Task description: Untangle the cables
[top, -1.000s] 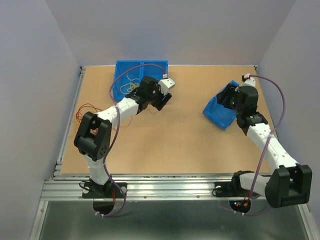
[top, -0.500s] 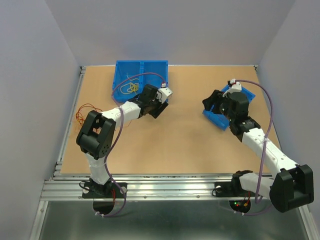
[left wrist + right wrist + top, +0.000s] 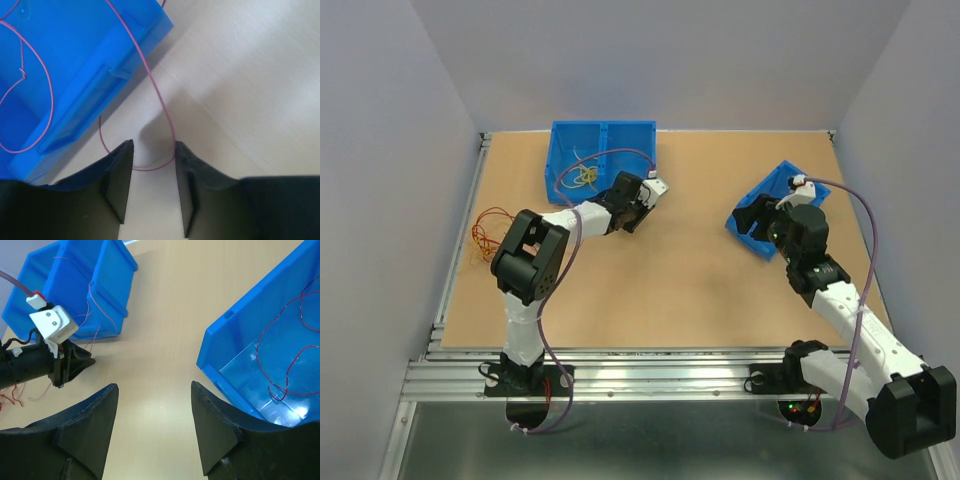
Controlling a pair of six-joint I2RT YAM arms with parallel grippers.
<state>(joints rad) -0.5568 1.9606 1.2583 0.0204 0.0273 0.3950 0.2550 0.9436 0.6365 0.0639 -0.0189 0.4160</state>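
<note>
Checking in on the rig, working from my side of the bench point(image 3: 670, 290) outward, everything placed off the big blue bin point(image 3: 620, 132) at the far edge.

Well to the right of it and a bit nearer me sits the small blue bin point(image 3: 225, 347), skewed at an angle. There's a red wire point(image 3: 280, 360) lying loose inside it. The right gripper point(image 3: 154, 390) hangs just on the near side of that bin, jaws spread wide with nothing between them.

Well left of the big bin, out on the bare bench, is an orange-red bundle point(image 3: 488, 226). It looks bunched up to me, and the left arm's elbow is right beside it.

Just in front of the big bin's near wall is the left gripper point(image 3: 152, 152). Its jaws are apart, with a loop of the pink wire point(image 3: 150, 75) running between them, brushing one finger but not pinched. That wire comes over the bin wall and trails onto the bench.

Inside the big bin's left compartment there's a yellow wire point(image 3: 582, 177).

So my read: red and yellow look sorted. Pink is half in, half out, and the orange bundle hasn't been dealt with. Roughly halfway, I'd guess.
</note>
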